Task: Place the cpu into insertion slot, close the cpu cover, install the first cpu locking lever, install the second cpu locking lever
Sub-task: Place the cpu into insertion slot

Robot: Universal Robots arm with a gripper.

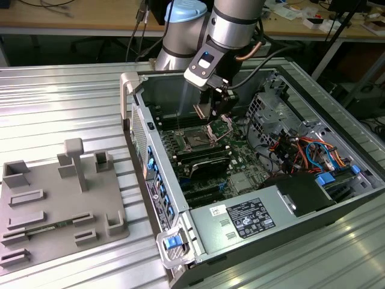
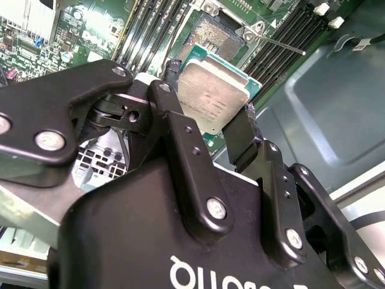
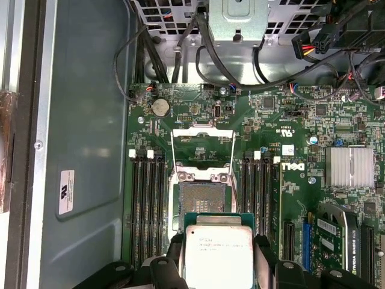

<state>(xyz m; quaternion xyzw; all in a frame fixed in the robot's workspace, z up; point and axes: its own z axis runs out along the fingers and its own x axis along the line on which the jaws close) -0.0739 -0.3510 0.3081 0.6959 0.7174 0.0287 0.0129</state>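
We see the black two-fingered hand [image 3: 218,242] clamped on the small square silver-topped cpu [image 3: 218,260], held flat above the green motherboard [image 3: 289,174]. The empty socket [image 3: 200,201] lies just beyond the chip's far edge, ahead of the fingertips, with its thin silver frame cover [image 3: 201,129] swung open.

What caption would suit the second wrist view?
Black two-finger gripper shut on the square silver-topped cpu, held above the green motherboard near its uncovered socket.

A ribbed aluminium tabletop [image 1: 60,102] lies in front, and a cluttered wooden workbench [image 1: 90,18] runs along the back.
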